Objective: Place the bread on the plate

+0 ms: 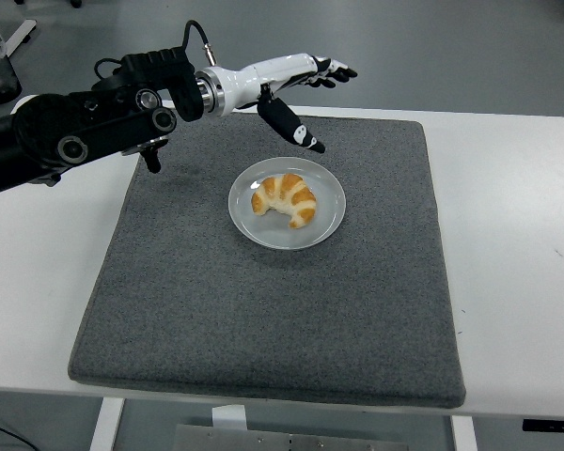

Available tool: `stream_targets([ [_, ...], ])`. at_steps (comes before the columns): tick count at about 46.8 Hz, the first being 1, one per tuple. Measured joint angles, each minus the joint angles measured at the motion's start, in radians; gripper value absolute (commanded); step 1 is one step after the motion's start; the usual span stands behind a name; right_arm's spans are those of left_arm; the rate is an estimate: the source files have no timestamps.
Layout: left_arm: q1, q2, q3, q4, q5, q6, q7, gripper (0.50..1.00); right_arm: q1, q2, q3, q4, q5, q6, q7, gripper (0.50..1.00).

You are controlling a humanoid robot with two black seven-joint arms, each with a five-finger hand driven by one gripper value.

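Bread (286, 197): one croissant, golden with paler bands, lying flat inside the plate and a little left of its centre. We see nothing touching it. We judge it set down so that it rests on its own weight, well within the rim.

Plate (330, 222): round, pale, shallow; sits on the mat, slightly toward the far side. We take its central spot as chosen for easy reach from either arm.

Mat (263, 319): grey felt-like square covering most of the table, likely to keep the plate from sliding.

Left hand (296, 85): white with black fingertips, raised above the mat's far edge, up and away from the plate. Fingers stretched out flat, thumb hanging down toward the plate; it grips nothing. We read the height as clearance, so the bread is not knocked.

Left arm (85, 132): black, entering from the left edge.

Right hand: we do not see it.

Table (517, 235): white, bearing the mat.

Task standing: in our judgement complete, bread on plate.
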Motion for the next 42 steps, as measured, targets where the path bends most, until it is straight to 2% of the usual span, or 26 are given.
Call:
stream_targets([
  [8,0.008,0.059,-0.088,0.001,-0.403,0.0,0.001,0.999,-0.001,0.0,0.0,0.0,0.0,0.0,0.0,0.954],
  [12,0.025,0.088,-0.136,0.003,-0.543,0.0,0.0,0.999,0.0,0.0,0.0,0.0,0.0,0.0,0.0,0.954],
  [18,0.084,0.13,-0.227,0.006,-0.635,0.009,-0.002,0.996,0.0,0.0,0.0,0.0,0.0,0.0,0.0,0.954],
  [25,0.207,0.181,-0.391,-0.001,-0.672,0.011,0.004,0.996,-0.001,0.0,0.0,0.0,0.0,0.0,0.0,0.954],
  [34,0.323,0.258,-0.51,-0.01,-0.849,0.021,0.1,0.999,0.0,0.0,0.0,0.0,0.0,0.0,0.0,0.954],
  [42,0.393,0.297,-0.532,-0.007,-1.001,0.015,0.113,0.999,-0.001,0.0,0.0,0.0,0.0,0.0,0.0,0.954],
])
